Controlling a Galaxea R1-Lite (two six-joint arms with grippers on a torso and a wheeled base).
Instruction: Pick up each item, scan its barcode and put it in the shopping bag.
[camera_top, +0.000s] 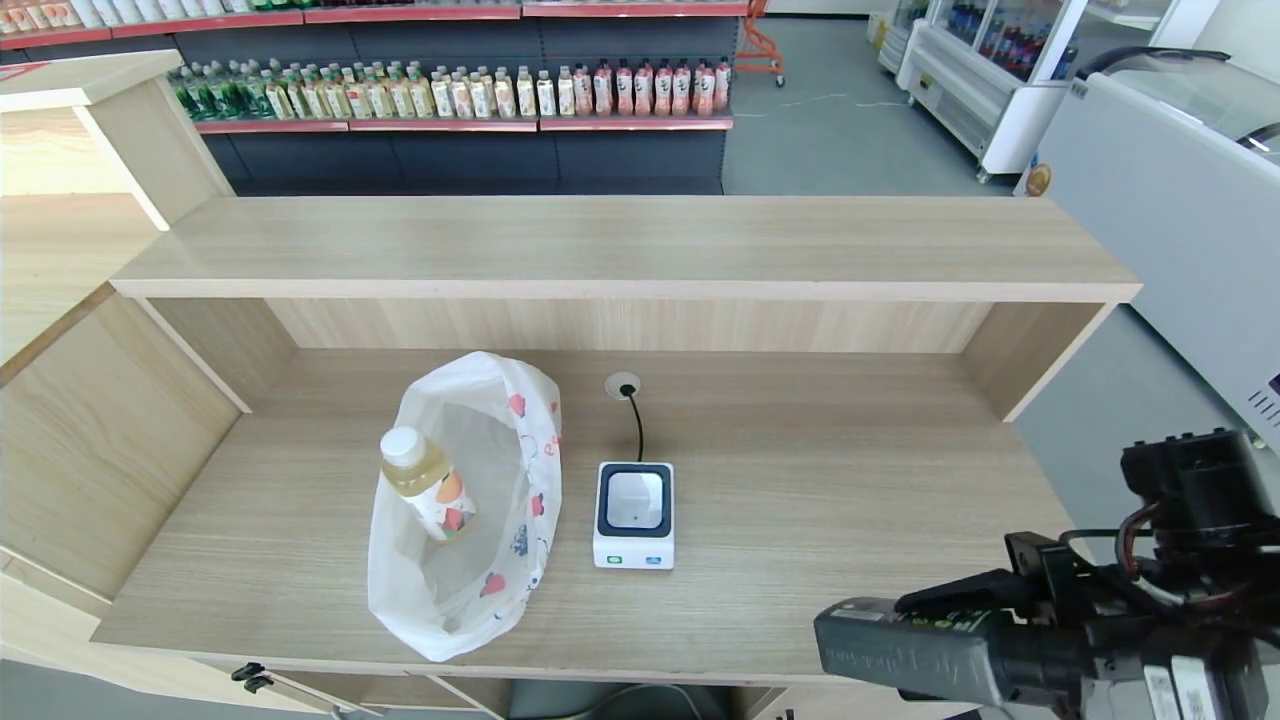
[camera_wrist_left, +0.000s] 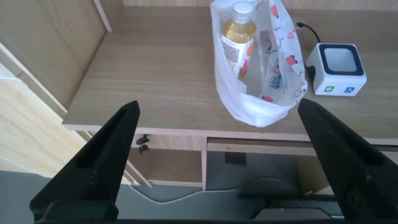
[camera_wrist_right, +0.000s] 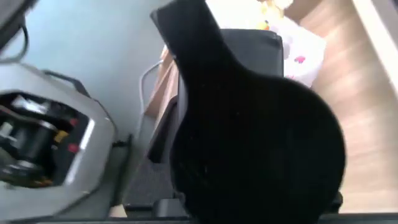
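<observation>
A white shopping bag (camera_top: 520, 560) with red prints stands open on the wooden counter (camera_top: 800, 480), left of centre. A bottle of yellow drink (camera_top: 425, 490) with a white cap leans inside it. Just to the bag's right sits the white barcode scanner (camera_top: 634, 515), window facing up. My right gripper (camera_top: 900, 650) hangs off the counter's front right corner, away from the bag. Its wrist view has a black mass close to the lens, with the bag (camera_wrist_right: 301, 46) beyond. My left gripper (camera_wrist_left: 217, 155) is open and holds nothing, in front of the counter edge and facing the bag (camera_wrist_left: 261, 106), bottle (camera_wrist_left: 238, 37) and scanner (camera_wrist_left: 337, 68).
A black cable (camera_top: 636, 420) runs from the scanner to a hole at the back of the counter. A raised ledge (camera_top: 620, 245) and side walls enclose the counter on three sides. Store shelves of bottles (camera_top: 450, 92) and freezers (camera_top: 1180, 180) stand beyond.
</observation>
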